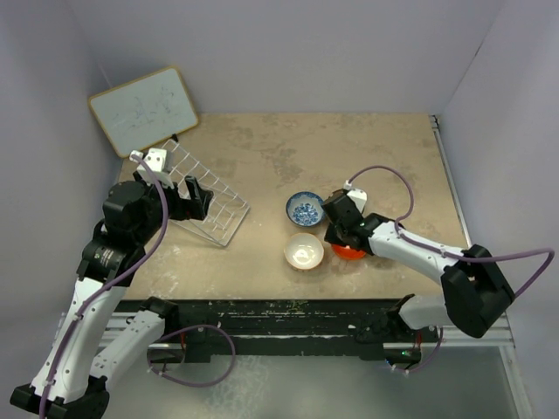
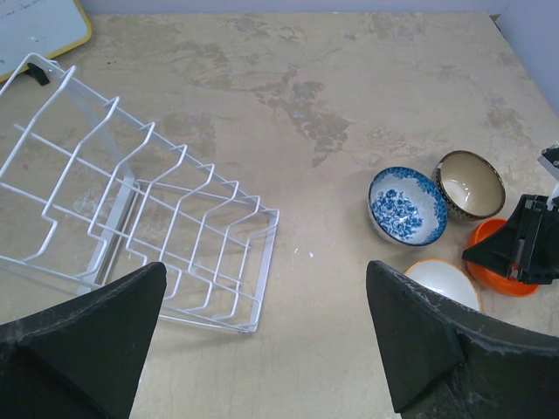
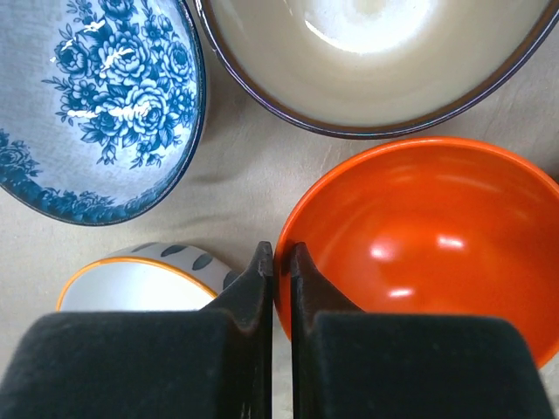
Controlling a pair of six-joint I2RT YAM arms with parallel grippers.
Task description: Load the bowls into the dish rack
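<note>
Right gripper (image 3: 279,264) pinched almost shut on near rim of glossy orange-red bowl (image 3: 419,236), crowded by orange-rimmed white bowl (image 3: 131,284), blue-floral bowl (image 3: 96,105) and cream bowl (image 3: 367,52); best lifted straight up before swinging to pale wire dish rack (image 2: 157,218), well apart, under wide-open, empty left gripper (image 2: 266,284).

Bare table (image 1: 262,161) flanks the dish rack (image 1: 208,202); neighbouring bowls (image 3: 105,105) crowd the orange bowl (image 3: 419,236).
</note>
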